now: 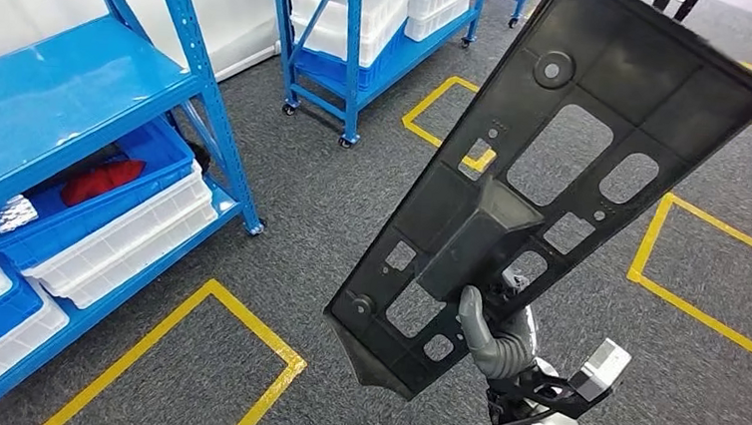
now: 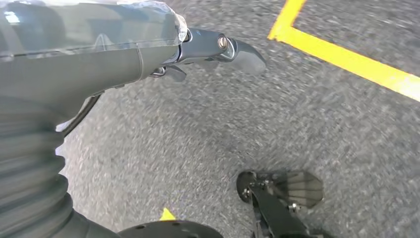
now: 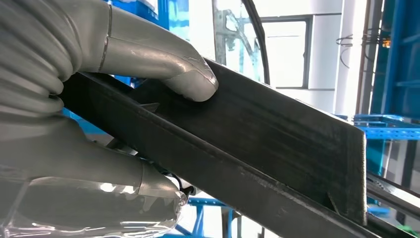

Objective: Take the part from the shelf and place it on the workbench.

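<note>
Gripping the long black panel (image 1: 555,175) by one long edge only, right hand (image 1: 493,336) risks it levering loose over the carpet beside the blue shelf (image 1: 71,91); left hand (image 2: 148,54) hangs empty, finger spread unclear.

Part (image 1: 555,175): long flat black plastic panel, several rectangular and rounded cutouts, raised wedge-shaped block near middle, round boss near far end. Held aloft, tilted diagonally over grey carpet floor (no contact with floor or shelf). One long edge gripped by right hand (image 1: 492,333); thumb pressed on panel face.
</note>
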`<state>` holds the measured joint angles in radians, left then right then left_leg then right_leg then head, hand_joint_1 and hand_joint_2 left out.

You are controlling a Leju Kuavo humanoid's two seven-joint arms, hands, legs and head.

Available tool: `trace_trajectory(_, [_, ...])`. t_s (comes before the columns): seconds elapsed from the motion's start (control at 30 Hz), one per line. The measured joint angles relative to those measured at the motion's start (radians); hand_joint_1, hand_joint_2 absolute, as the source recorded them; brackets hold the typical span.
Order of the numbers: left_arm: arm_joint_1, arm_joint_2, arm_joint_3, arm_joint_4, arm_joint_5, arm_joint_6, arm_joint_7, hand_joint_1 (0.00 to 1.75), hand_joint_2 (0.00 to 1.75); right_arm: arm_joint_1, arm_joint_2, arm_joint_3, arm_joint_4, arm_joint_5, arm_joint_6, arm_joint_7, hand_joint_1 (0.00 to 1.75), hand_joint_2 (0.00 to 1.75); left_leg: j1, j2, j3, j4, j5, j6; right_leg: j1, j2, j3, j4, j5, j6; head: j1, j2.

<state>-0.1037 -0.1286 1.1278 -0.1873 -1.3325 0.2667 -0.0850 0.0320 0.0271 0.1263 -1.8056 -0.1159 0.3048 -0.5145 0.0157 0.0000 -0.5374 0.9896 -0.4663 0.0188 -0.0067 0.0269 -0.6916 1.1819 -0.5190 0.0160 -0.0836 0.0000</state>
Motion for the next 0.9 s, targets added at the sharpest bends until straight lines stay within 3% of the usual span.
trace_trajectory(0.07, [0.002,0.000,0.000,0.000,-0.004,0.001,-0.005,0.00,1.75,-0.001,0.001,0.000,0.004,-0.001,0.000,0.001,1.75,1.75,-0.003,0.026,0.000,0.000,-0.002,0.001,-0.008,-0.017,-0.052,0.103,-0.034,0.009,0.000,0.000])
trace_trajectory(0.1, [0.002,0.000,-0.001,0.000,-0.007,0.001,-0.006,0.00,1.75,-0.001,0.001,0.000,0.006,-0.002,0.000,0.001,1.75,1.75,-0.003,0.039,0.001,0.001,-0.004,0.000,-0.012,-0.021,-0.054,0.108,-0.025,0.013,0.000,0.000])
trace_trajectory(0.17, [0.001,0.000,-0.003,0.000,-0.010,0.002,-0.006,0.00,1.75,0.000,0.001,-0.002,0.008,-0.005,0.000,0.002,1.75,1.75,-0.003,0.060,0.006,0.002,-0.009,-0.006,-0.016,-0.041,0.001,0.008,0.034,0.015,0.000,0.000])
trace_trajectory(0.2, [0.001,0.000,-0.004,0.000,-0.012,0.002,-0.006,0.00,1.75,0.000,0.001,-0.002,0.008,-0.006,0.000,0.002,1.75,1.75,-0.005,0.069,0.009,0.003,-0.012,-0.010,-0.013,-0.065,0.038,-0.061,0.057,0.012,0.000,0.000])
trace_trajectory(0.27, [0.001,0.000,-0.005,0.000,-0.015,0.002,-0.004,0.00,1.75,0.001,0.001,-0.003,0.008,-0.008,0.000,0.000,1.75,1.75,-0.010,0.085,0.015,0.006,-0.020,-0.021,-0.005,-0.098,0.082,-0.147,0.077,-0.001,0.000,0.000])
trace_trajectory(0.3, [0.001,0.000,-0.005,0.000,-0.015,0.002,-0.003,0.00,1.75,0.003,0.001,-0.004,0.008,-0.009,0.000,-0.001,1.75,1.75,-0.012,0.093,0.017,0.006,-0.023,-0.026,-0.001,-0.101,0.085,-0.155,0.073,-0.009,0.000,0.000])
trace_trajectory(0.37, [0.000,0.000,-0.006,0.000,-0.016,0.001,0.001,0.00,1.75,0.008,0.002,-0.006,0.008,-0.011,0.001,-0.004,1.75,1.75,-0.011,0.110,0.022,0.005,-0.029,-0.038,0.000,-0.076,0.083,-0.159,0.075,-0.021,0.000,0.000])
trace_trajectory(0.43, [0.000,0.000,-0.006,0.000,-0.016,0.001,0.004,0.00,1.75,0.010,0.003,-0.007,0.008,-0.011,0.001,-0.005,1.75,1.75,-0.007,0.085,0.013,0.038,-0.057,-0.046,-0.004,-0.054,0.086,-0.167,0.080,-0.035,0.000,0.000])
trace_trajectory(0.5, [0.001,0.000,-0.006,0.000,-0.013,0.001,0.004,0.00,1.75,0.008,0.009,-0.008,0.009,-0.011,0.003,-0.007,1.75,1.75,-0.003,0.035,-0.039,0.155,-0.121,-0.049,-0.005,-0.031,0.088,-0.170,0.082,-0.044,0.000,0.000])
trace_trajectory(0.53, [0.000,0.000,-0.006,0.000,-0.011,0.002,0.003,0.00,1.75,0.007,0.012,-0.008,0.011,-0.011,0.004,-0.008,1.75,1.75,-0.003,0.020,-0.073,0.227,-0.152,-0.050,-0.004,-0.020,0.088,-0.170,0.082,-0.046,0.000,0.000])
trace_trajectory(0.57, [-0.002,0.000,-0.006,0.000,-0.008,0.002,0.001,0.00,1.75,0.007,0.014,-0.008,0.014,-0.011,0.005,-0.008,1.75,1.75,-0.003,0.013,-0.101,0.282,-0.168,-0.051,-0.003,-0.007,0.088,-0.169,0.082,-0.047,0.000,0.000])
trace_trajectory(0.6, [-0.004,0.000,-0.006,0.000,-0.006,0.002,0.000,0.00,1.75,0.007,0.016,-0.008,0.016,-0.011,0.006,-0.008,1.75,1.75,-0.003,0.011,-0.114,0.302,-0.163,-0.050,-0.001,0.006,0.088,-0.167,0.081,-0.047,0.000,0.000])
trace_trajectory(0.63, [-0.005,0.001,-0.006,0.000,-0.006,0.002,0.000,0.00,1.75,0.007,0.017,-0.008,0.019,-0.011,0.006,-0.008,1.75,1.75,-0.003,0.008,-0.106,0.278,-0.136,-0.049,0.000,0.021,0.089,-0.165,0.081,-0.047,0.000,0.000])
trace_trajectory(0.67, [-0.003,0.002,-0.006,0.000,-0.006,0.002,0.000,0.00,1.75,0.007,0.018,-0.008,0.020,-0.011,0.008,-0.008,1.75,1.75,-0.003,0.001,-0.083,0.219,-0.095,-0.046,0.000,0.036,0.089,-0.162,0.079,-0.045,0.000,0.000])
trace_trajectory(0.73, [0.002,0.005,-0.006,0.000,-0.006,0.003,-0.002,0.00,1.75,0.004,0.019,-0.008,0.022,-0.012,0.010,-0.011,1.75,1.75,0.001,-0.040,-0.031,0.087,-0.033,-0.040,0.000,0.063,0.086,-0.153,0.077,-0.039,0.000,0.000])
trace_trajectory(0.8, [0.004,0.007,-0.006,0.000,-0.006,0.003,-0.004,0.00,1.75,0.000,0.019,-0.008,0.024,-0.013,0.014,-0.014,1.75,1.75,0.001,-0.068,-0.012,0.034,-0.022,-0.035,-0.001,0.083,0.077,-0.149,0.079,-0.028,0.000,0.000])
trace_trajectory(0.87, [0.003,0.008,-0.006,-0.001,-0.006,0.003,-0.006,0.00,1.75,0.000,0.020,-0.008,0.026,-0.014,0.017,-0.016,1.75,1.75,0.000,-0.055,-0.009,0.028,-0.019,-0.025,-0.004,0.099,0.070,-0.151,0.083,-0.014,0.000,0.000])
trace_trajectory(0.9, [0.002,0.008,-0.006,-0.001,-0.007,0.003,-0.006,0.00,1.75,0.000,0.020,-0.008,0.027,-0.014,0.018,-0.018,1.75,1.75,0.000,-0.046,-0.008,0.023,-0.016,-0.018,-0.003,0.088,0.067,-0.146,0.080,-0.009,0.000,0.000])
